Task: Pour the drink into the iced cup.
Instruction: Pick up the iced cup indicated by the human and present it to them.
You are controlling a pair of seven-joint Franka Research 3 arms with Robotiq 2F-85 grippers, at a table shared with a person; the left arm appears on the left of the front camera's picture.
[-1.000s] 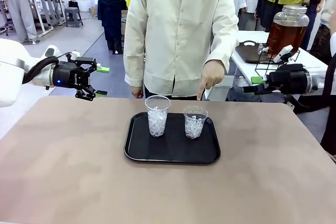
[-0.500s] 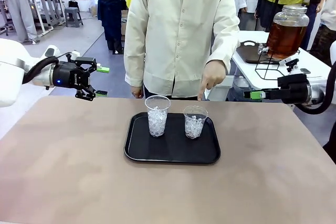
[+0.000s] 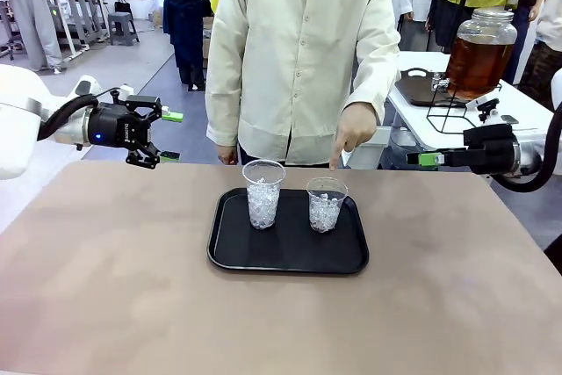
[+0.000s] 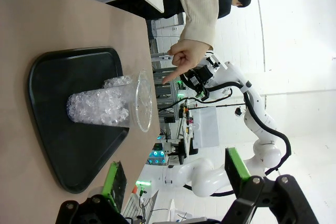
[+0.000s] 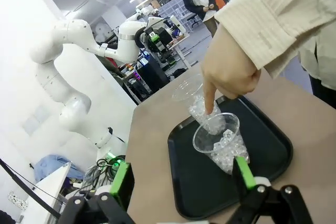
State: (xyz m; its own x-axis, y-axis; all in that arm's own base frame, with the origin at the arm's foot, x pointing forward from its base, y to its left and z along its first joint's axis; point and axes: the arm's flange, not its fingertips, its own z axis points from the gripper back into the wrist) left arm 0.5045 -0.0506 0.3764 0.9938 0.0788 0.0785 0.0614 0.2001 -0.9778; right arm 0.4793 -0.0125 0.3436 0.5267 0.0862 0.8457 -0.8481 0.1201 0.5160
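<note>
A brown worktop (image 3: 105, 287) is shown. A black tray (image 3: 290, 256) is laid flat on it, toward the far edge, about midway across. On the tray, a left iced cup (image 3: 263, 198) and a right iced cup (image 3: 326, 206) are stood upright, slightly apart.

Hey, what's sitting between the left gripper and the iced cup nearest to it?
Nothing stands there. In the front view, bare table and a strip of the black tray lie between the left gripper and the nearest iced cup.

No writing or numbers can be read.
</note>
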